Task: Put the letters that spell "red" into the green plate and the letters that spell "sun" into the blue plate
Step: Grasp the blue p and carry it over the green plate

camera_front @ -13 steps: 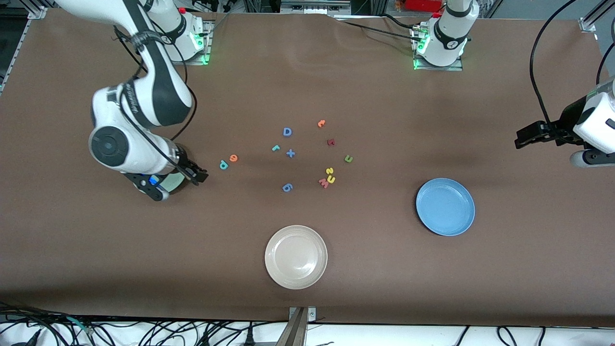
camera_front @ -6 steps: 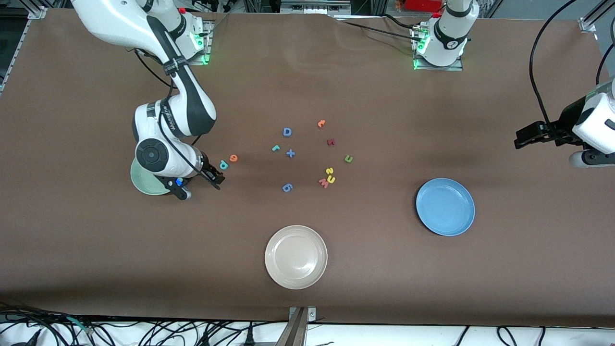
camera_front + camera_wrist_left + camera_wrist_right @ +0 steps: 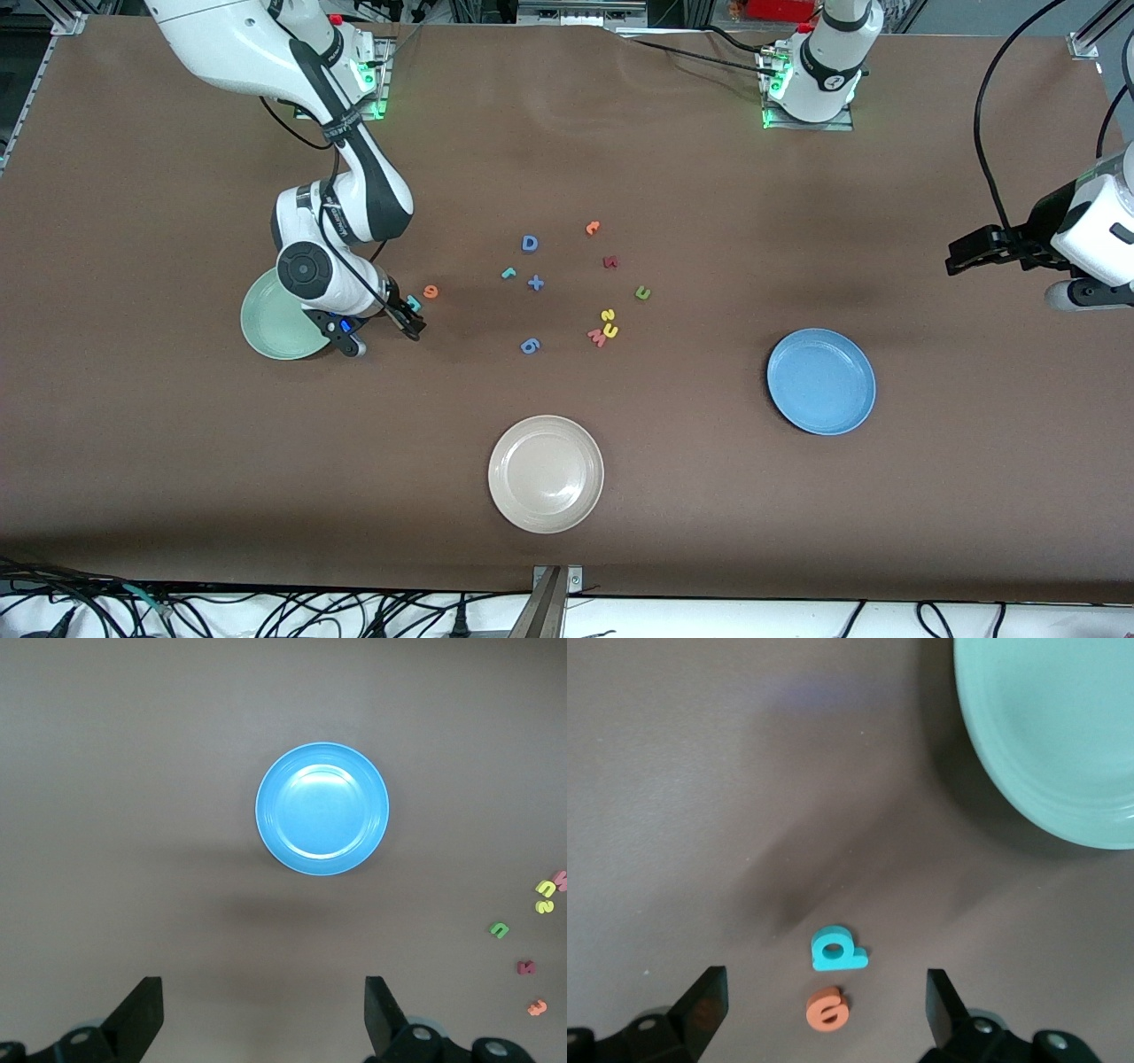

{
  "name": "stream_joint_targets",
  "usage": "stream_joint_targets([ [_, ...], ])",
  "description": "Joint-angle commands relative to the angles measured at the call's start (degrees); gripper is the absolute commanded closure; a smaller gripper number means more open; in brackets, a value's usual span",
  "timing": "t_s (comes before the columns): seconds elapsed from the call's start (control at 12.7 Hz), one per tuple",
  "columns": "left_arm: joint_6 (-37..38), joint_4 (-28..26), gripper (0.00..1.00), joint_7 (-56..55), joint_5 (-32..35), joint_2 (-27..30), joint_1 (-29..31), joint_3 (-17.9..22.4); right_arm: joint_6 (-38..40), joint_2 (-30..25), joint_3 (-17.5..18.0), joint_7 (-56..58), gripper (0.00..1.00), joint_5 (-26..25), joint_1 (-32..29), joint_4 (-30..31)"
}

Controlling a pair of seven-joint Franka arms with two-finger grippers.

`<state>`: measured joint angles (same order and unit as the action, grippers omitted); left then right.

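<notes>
Right arm reaches from its base down toward the table, elbow bent, wrist pointed downward. Right gripper [image 3: 409,316] sits low over the table, fingers [image 3: 700,1005] spread wide, nothing between them. Left arm waits at its own end of the table, raised; left gripper [image 3: 961,253] fingers [image 3: 142,1014] spread wide, empty.

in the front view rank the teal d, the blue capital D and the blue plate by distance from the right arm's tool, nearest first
From the right tool:
1. teal d, right beside it.
2. blue capital D, mid-table.
3. blue plate, toward the left arm's end.
</notes>
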<state>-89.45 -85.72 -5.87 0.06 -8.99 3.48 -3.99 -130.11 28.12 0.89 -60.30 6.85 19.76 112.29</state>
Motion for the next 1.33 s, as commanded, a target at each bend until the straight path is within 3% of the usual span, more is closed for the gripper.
stream_joint_targets([
  [0.0, 0.6, -0.1, 0.00, 1.0, 0.6, -0.3, -0.3, 0.0, -1.7, -0.2, 0.1, -1.0, 0.01, 1.2, 0.2, 1.4],
  [0.31, 0.6, -0.1, 0.00, 1.0, 0.6, -0.6, -0.2, -0.7, -8.6, 2.8, 0.2, -5.5, 0.02, 1.2, 1.7, 1.4],
  [0.55, 0.6, -0.1, 0.00, 1.0, 0.6, -0.6, -0.2, -0.7, -8.8, 3.1, 0.2, -5.6, 0.12, 1.2, 1.7, 1.4],
  [1.02, 0.6, -0.1, 0.00, 1.0, 0.5, -0.9, -0.2, -0.8, -8.2, 3.2, 0.2, -5.6, 0.13, 1.2, 1.7, 2.7],
  [1.26, 0.3, -0.1, 0.00, 0.0, -1.5, -2.2, -0.6, -2.2, -8.2, 3.3, 0.2, -5.5, 0.24, 1.2, 1.7, 3.1],
])
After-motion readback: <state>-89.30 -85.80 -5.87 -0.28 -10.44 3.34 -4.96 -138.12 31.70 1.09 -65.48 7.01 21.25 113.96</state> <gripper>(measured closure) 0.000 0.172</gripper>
